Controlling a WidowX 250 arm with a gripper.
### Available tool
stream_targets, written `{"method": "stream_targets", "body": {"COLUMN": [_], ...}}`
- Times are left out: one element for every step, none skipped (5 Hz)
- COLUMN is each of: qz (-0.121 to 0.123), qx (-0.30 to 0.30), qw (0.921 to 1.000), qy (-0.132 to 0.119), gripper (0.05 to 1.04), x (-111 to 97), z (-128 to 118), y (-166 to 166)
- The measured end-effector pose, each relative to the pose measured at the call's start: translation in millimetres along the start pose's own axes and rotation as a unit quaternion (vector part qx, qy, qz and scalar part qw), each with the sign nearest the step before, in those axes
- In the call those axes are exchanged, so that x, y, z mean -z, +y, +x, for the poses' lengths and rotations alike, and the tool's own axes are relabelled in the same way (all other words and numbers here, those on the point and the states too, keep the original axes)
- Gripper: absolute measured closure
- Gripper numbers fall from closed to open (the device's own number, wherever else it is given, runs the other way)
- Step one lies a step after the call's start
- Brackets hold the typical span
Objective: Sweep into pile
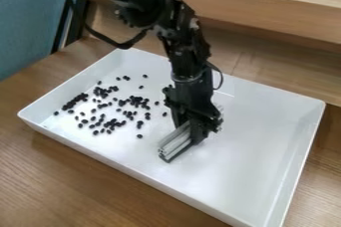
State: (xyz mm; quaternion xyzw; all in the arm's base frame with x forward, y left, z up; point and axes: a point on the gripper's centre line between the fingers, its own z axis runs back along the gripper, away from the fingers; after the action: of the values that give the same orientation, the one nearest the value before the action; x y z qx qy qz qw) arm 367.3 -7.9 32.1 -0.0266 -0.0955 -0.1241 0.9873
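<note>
In the camera view, small, dark, oval beans (136, 100) lie scattered over the floor of a shallow white tray (256, 173), spread across its left part as seen here, some clustered, others lying singly. The tray is rectangular, with a smooth, glossy surface, rounded corners and low, sloping walls that catch the light. It sits at a slant on a brown wood-grain table (80, 191). A black robot arm (143, 2), all joints and angular brackets, enters from the upper left, and its gripper (188, 139) hangs down over the middle of the tray, to the right of the beans. The fingers are closed around a pale grey ribbed bar (173, 141), parted only by its thickness; the bar slants toward the lower left, its end low over the tray floor, though whether it touches is hard to tell. A slim black cable (100, 36) loops beside the arm. Behind the tray runs a wooden ledge (266, 17) with a smooth front edge, and at upper left stands a blue, fabric-like panel (27, 17).
</note>
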Motion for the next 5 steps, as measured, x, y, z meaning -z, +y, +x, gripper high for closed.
{"method": "stream_targets", "body": {"qz": [-0.007, 0.008, 0.019, 0.033, 0.038], "qx": [0.017, 0.033, 0.019, 0.003, -0.005], "qw": [0.9992, 0.9974, 0.9982, 0.9988, 0.999], "qy": [-0.037, -0.064, -0.054, -0.035, -0.025], "gripper": [0.689, 0.689, 0.689, 0.689, 0.689], "x": [1, 0, 0, -2, -4], "z": [-1, -8, -15, -23, -27], "y": [8, 19, 33, 45, 52]}}
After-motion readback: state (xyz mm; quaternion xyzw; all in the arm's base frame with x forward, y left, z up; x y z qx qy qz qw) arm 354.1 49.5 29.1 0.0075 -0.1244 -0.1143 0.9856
